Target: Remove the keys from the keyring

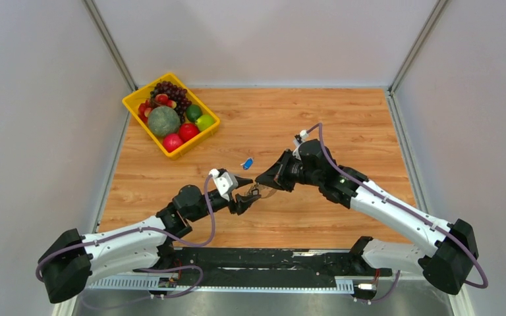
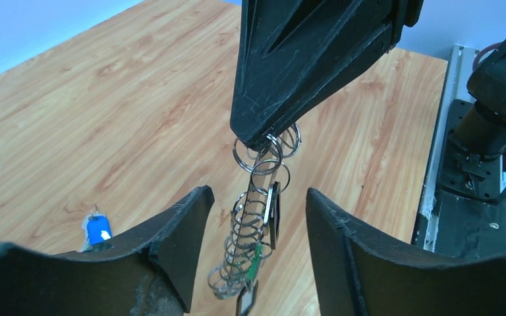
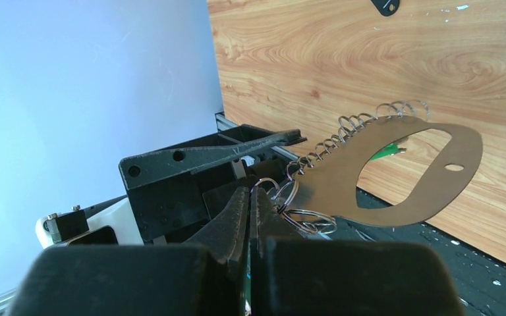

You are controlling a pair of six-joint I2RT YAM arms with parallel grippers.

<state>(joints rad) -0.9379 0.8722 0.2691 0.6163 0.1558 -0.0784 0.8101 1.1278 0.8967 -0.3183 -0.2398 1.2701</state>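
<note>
My right gripper [image 1: 258, 180] [image 3: 250, 192] is shut on one end of the keyring [image 3: 333, 184], a flat brassy metal loop held up over the table. The keys [image 2: 253, 227] hang from it as a row of small silver rings with a black head and a green one. In the left wrist view the right gripper [image 2: 263, 138] comes down from above with the bunch dangling under its tip. My left gripper [image 1: 245, 199] [image 2: 257, 192] is open, one finger on each side of the bunch, touching nothing.
A small blue tag [image 1: 247, 162] [image 2: 97, 228] lies on the wooden table just beyond the grippers. A yellow basket [image 1: 171, 150] of fruit stands at the back left. The black base plate [image 1: 270, 260] runs along the near edge.
</note>
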